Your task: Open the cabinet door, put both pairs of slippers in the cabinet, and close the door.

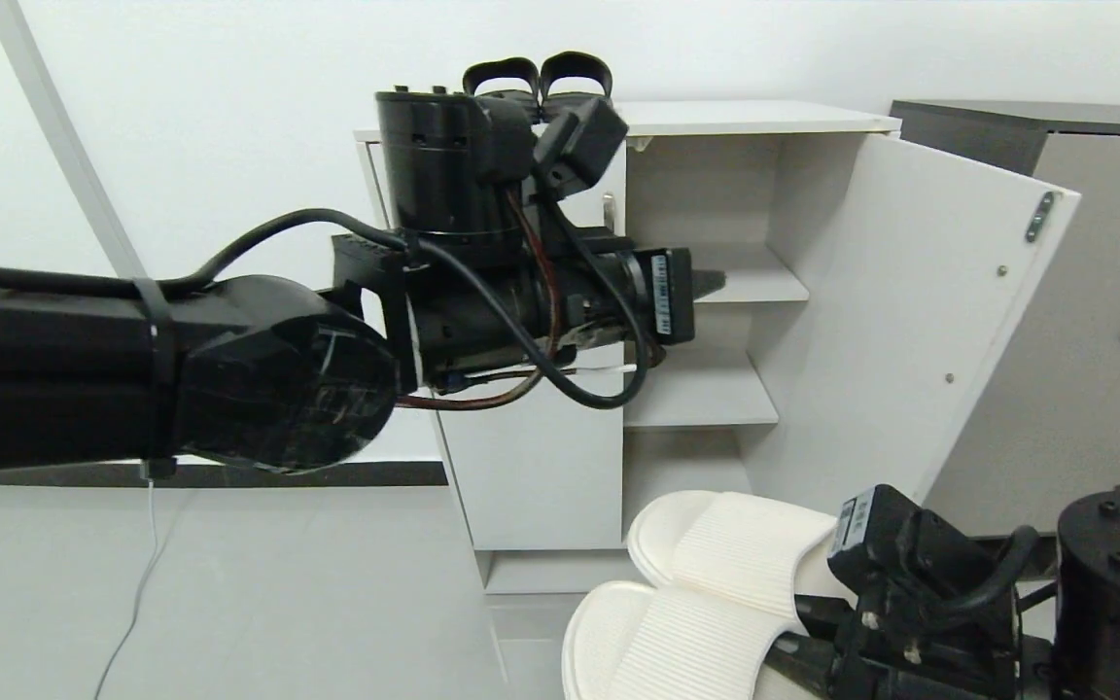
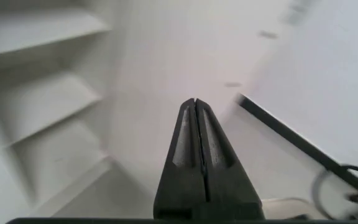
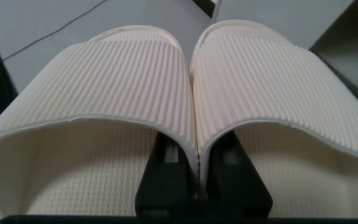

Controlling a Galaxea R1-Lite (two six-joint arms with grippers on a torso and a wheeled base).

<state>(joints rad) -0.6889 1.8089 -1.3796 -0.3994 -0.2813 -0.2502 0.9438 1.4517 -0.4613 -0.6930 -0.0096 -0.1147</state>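
Cabinet (image 1: 541,467): door (image 1: 910,321) stands open.
Shelf (image 1: 701,394): likely target; bring pair in level, clear of door edge.
White slippers (image 1: 716,583): low before cabinet, pinched together in right hand (image 3: 197,180).
Black slippers (image 1: 538,73): atop cabinet.
Left hand (image 2: 194,106): clenched, empty, by shelves.

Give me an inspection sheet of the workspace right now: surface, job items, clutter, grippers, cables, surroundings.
Surface: smooth light grey floor; the cabinet stands on it.
Job's things: white wooden cabinet, its right door swung open, shelves showing. Cream ribbed slippers held low in front of the opening. Black slippers on the cabinet top, partly hidden by the left arm.
Clutter: nothing seen.
Grippers: left gripper shut, holding nothing, level with the shelves. Right gripper shut on the cream pair's inner sides.
Cables: black cables looped along the left arm; thin white cord trailing to the floor.
Surroundings: white wall; grey cabinet with black handles beside the open door.
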